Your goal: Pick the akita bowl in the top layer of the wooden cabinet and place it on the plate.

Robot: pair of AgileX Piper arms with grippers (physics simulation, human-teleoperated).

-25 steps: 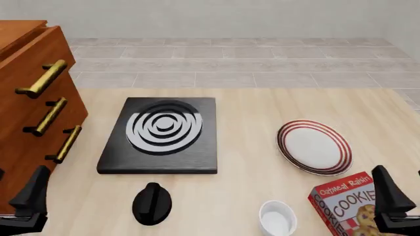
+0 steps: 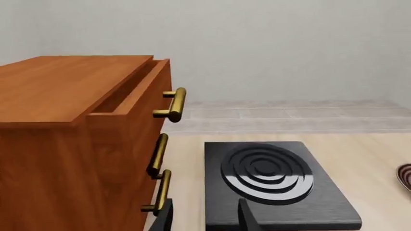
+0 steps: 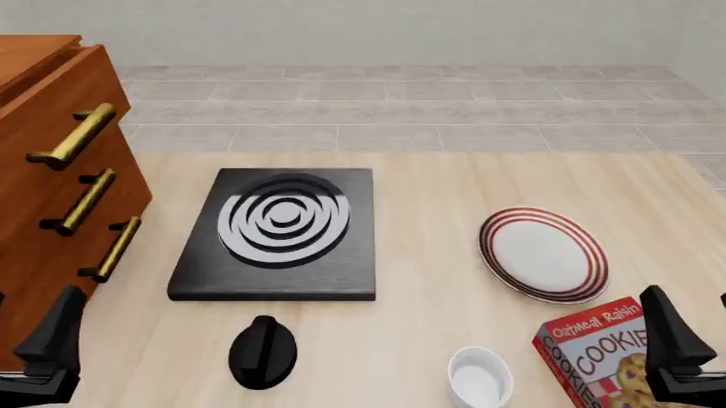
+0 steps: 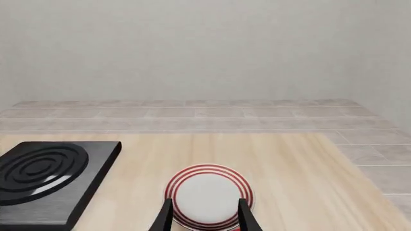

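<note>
The wooden cabinet (image 3: 51, 183) stands at the table's left. Its top layer (image 3: 68, 93) is pulled out a little, and a narrow gap shows behind the drawer front (image 2: 132, 91) and brass handle (image 2: 174, 104). The akita bowl is hidden. The plate (image 3: 542, 255) lies at the right, white with red rings, and also shows as the plate (image 4: 209, 195) in the right wrist view. My left gripper (image 2: 205, 219) is open and empty near the cabinet's lower front corner. My right gripper (image 4: 205, 219) is open and empty, just short of the plate.
A black stove (image 3: 278, 234) with a ringed burner lies mid-table. In front of it sit a black rounded object (image 3: 263, 351), a plain white cup-like bowl (image 3: 480, 376) and a cookie box (image 3: 607, 353). The box is close beside my right gripper (image 3: 694, 344).
</note>
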